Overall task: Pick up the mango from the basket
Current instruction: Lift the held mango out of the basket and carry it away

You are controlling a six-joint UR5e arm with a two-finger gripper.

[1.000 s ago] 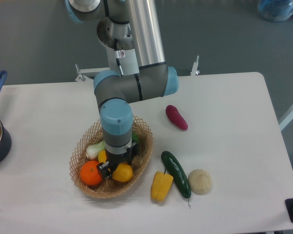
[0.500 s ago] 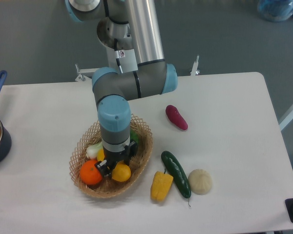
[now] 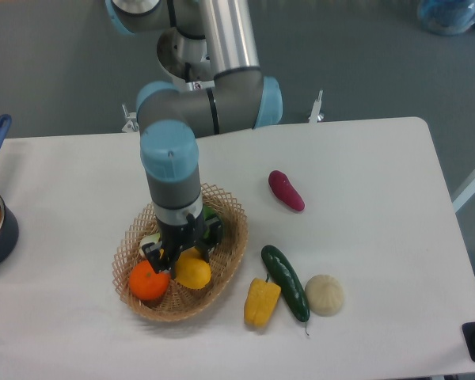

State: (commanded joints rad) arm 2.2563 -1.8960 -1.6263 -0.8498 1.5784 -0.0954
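Black two-finger gripper closed around glossy yellow-orange oval mango, fingers straddling its top. Mango lifted off bottom of tan woven wicker basket, beside round orange, near worktop's front edge. Grasp apparently made; lift clear of basket remains.

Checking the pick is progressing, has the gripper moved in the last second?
Yes. The gripper has shifted left and up against the basket, with the mango between its fingers.
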